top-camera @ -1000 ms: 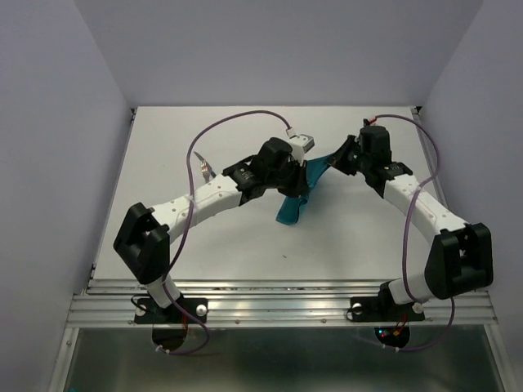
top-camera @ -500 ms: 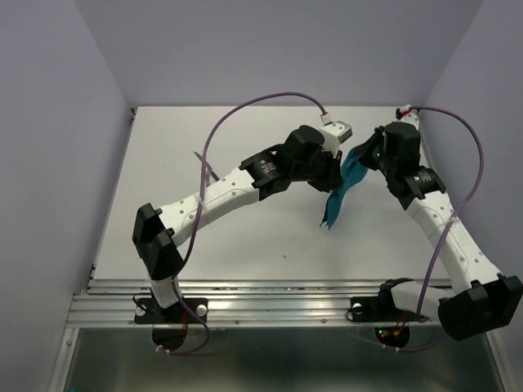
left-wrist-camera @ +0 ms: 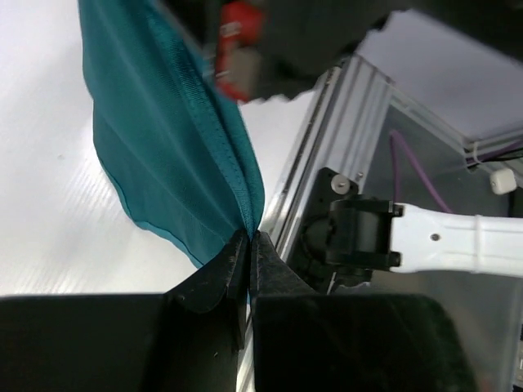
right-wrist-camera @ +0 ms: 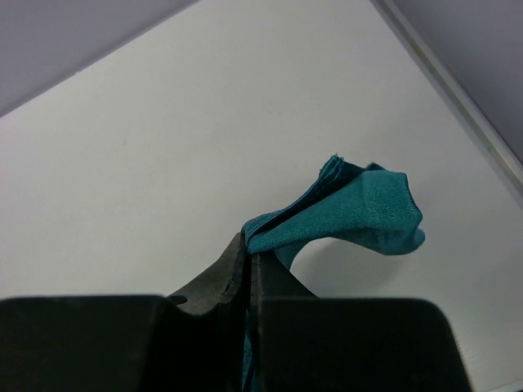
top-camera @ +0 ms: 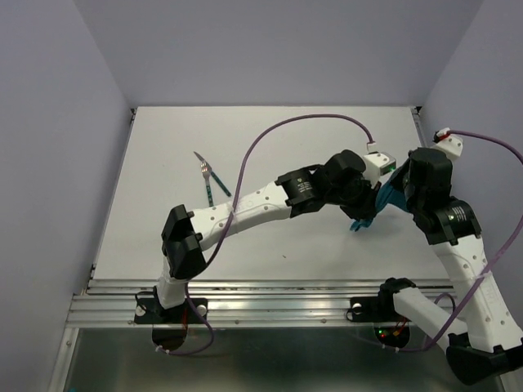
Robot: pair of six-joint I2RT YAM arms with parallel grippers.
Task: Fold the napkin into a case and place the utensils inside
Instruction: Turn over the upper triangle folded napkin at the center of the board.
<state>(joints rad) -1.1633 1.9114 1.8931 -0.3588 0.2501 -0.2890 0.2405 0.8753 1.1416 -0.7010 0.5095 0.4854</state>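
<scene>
The napkin (top-camera: 364,216) hangs bunched between both grippers near the bench's (top-camera: 270,135) right edge. The left gripper (left-wrist-camera: 249,237) is clamped on one hemmed fold, jaws nearly together. The right gripper (right-wrist-camera: 248,245) pinches another fold tight. The utensils (top-camera: 211,181) lie close together, toward the left edge.

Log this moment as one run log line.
left hand: shut on napkin | right hand: shut on napkin | napkin: held between both hands | utensils: on table, left, untouched

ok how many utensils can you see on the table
2, it seems: slim teal-handled silver-headed utensils lying close together on the left side of the white table; they're small, so another could be overlapped.
</scene>
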